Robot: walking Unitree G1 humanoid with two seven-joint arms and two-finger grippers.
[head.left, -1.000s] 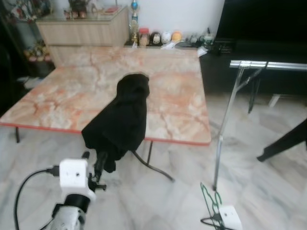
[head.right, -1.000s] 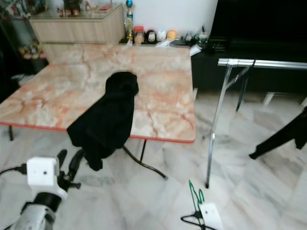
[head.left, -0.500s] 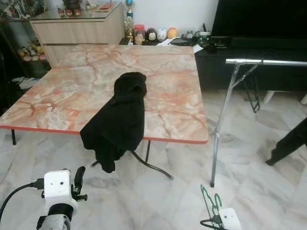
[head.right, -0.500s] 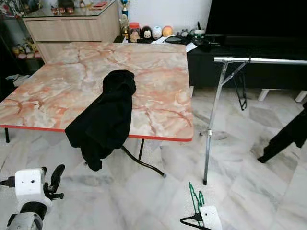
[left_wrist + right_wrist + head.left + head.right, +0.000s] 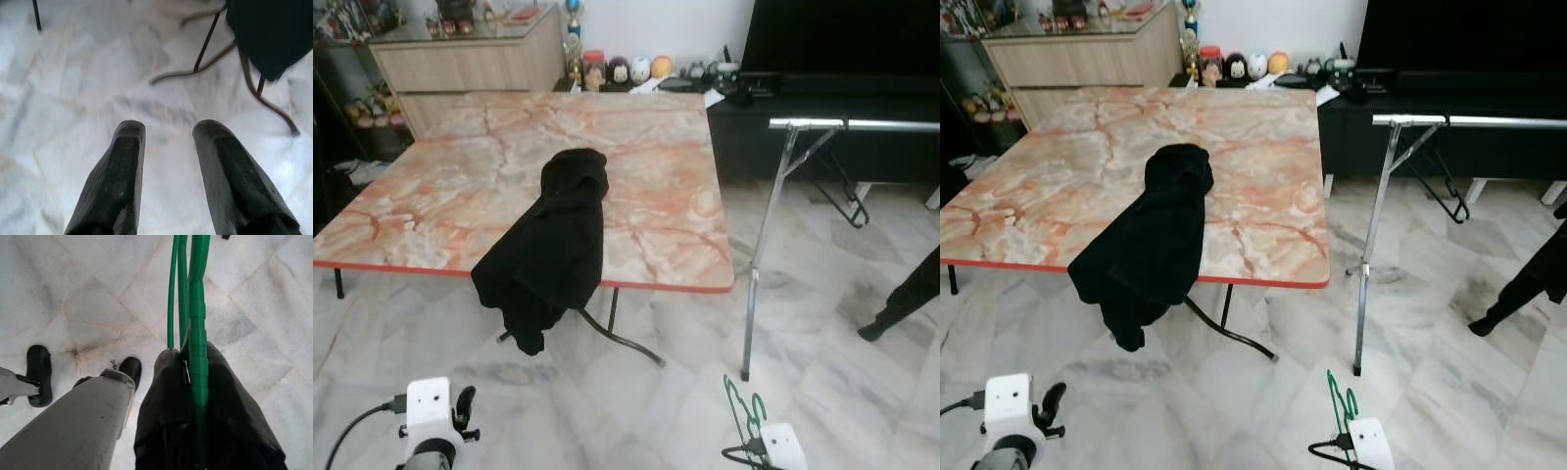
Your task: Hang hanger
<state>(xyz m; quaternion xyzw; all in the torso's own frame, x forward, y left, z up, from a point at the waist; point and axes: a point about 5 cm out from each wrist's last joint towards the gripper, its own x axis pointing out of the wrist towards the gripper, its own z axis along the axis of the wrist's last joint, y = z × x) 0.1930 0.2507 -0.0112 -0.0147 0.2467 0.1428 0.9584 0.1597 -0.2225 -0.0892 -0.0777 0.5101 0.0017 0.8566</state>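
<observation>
Key relation: the green hanger (image 5: pixel 745 416) is pinched in the right gripper (image 5: pixel 193 382) low over the marble floor (image 5: pixel 862 392), and the silver rack bar (image 5: pixel 862 124) it has to reach sits up and ahead of it, off to the robot's right. That calls for a long lift.
Hanger axis: in the right wrist view its green wires run straight out along the fingers, roughly upright in the eye views, hook end pointing up toward the rack bar.
Right gripper: pressed tight on the hanger's wires, so the load is secure.
Nearer arm: the right one, by a clear margin; the rack bar lies on its side.
Left gripper (image 5: pixel 166 147): fingers spread with nothing between them, hanging low, well away from the rack bar on the far side of the table.
Rack upright (image 5: pixel 764 245): drops from the rack bar's near end to the floor, almost directly beyond the hanger. I'd judge it the thing to steer around.
Already on the rack bar: a dark hanger (image 5: pixel 842 196) dangling below it, and a black garment (image 5: pixel 911 294) further to the right.
Table (image 5: pixel 666 166): left of the rack upright, with a black jacket (image 5: pixel 553 245) draped over its near edge, clear of the lift path.
</observation>
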